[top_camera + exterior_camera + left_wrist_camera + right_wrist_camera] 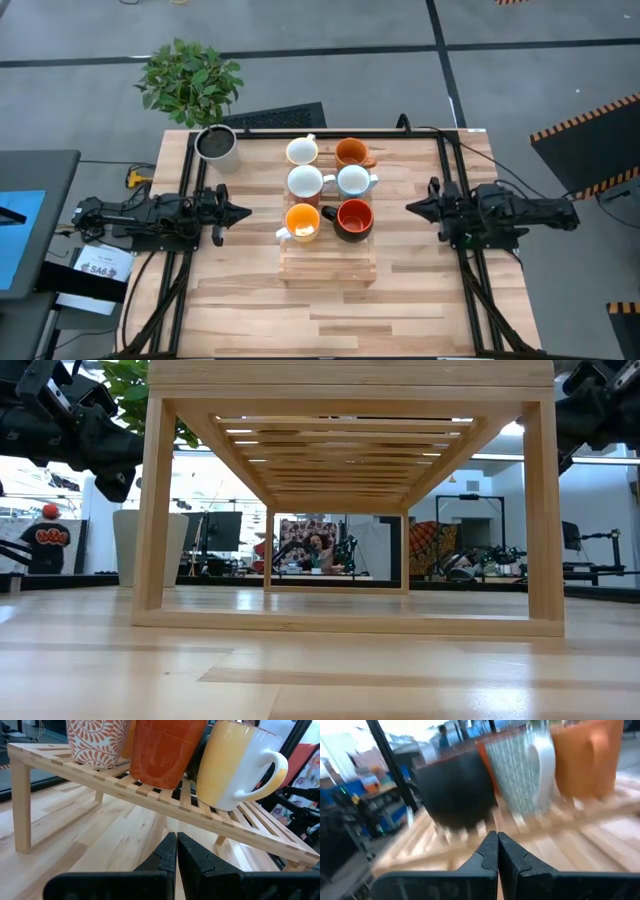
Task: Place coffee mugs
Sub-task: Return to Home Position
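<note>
Mugs: six coffee mugs stand in three pairs on the slatted wooden shelf (328, 266) at the middle of the tabletop (420, 310). The pairs are white mug (302, 150) with orange mug (351, 152), a second white mug (305, 182) with pale mug (353, 181), and yellow-orange mug (302, 221) with red-orange mug (352, 219).
Key relation: the shelf lies between the two claws. Its long axis runs from the near to the far edge of the tabletop, crosswise to the line from claw to claw.
Left claw: the left claw (240, 212) sits off the shelf's left side and points inward, level with the yellow-orange mug and nearest to it. Its fingers are pressed together and hold nothing (176, 851).
Right claw: the right claw (411, 207) is off the shelf's right side and mirrors the left, nearest the red-orange mug. Its fingers are also together and empty (497, 851).
Arm pose: both arms are folded low over their bases at the tabletop's sides, wrists level, well apart from the mugs.
Judgement: placing looks finished, and any remaining motion should lead away from the shelf, so neither claw needs to reach a mug.
Bystander: a plant in a grey-white pot (215, 145) stands at the far left, clear of both arms.
</note>
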